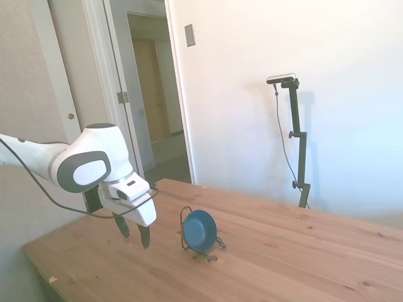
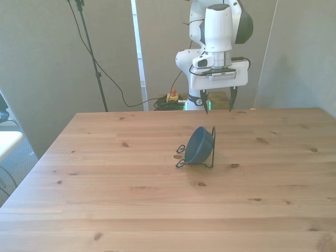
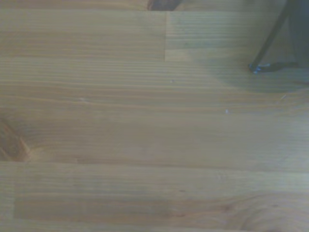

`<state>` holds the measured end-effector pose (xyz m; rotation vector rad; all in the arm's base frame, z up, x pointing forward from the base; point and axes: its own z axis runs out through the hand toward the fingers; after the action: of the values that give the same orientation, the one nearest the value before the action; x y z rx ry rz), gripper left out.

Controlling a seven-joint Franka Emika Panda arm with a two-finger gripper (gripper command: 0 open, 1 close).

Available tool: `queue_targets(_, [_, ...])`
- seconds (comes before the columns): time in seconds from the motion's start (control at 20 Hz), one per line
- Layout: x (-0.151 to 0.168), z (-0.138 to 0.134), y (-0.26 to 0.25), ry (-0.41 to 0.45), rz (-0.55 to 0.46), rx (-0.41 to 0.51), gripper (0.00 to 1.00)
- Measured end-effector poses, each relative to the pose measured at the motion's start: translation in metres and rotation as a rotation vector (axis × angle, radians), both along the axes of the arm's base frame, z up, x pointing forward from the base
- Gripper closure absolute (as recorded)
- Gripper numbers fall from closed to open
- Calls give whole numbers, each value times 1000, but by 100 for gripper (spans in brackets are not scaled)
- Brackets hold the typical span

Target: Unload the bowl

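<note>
Bowl standing on edge in wire rack, centre of front view. Hand spread, empty, above and behind. Lower over rim, pinch, lift straight up off desk.

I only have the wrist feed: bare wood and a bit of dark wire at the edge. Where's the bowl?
Observer: The bowl stands on edge in the wire rack, mid-table, nearer the camera than the gripper in the front view.
Operator: Is the gripper on it?
Observer: No. It hangs apart from the bowl, fingers open and empty.
Operator: Which way does the bowl face?
Observer: In the side view its hollow side faces the camera.
</note>
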<state>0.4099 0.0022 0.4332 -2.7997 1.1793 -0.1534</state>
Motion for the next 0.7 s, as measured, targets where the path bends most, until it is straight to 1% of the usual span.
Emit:
queue_targets(0.45, [4,-1,4,-6,13,-5,0])
queue_targets(0.7, [8,10,-11,-31,-5,-4,0])
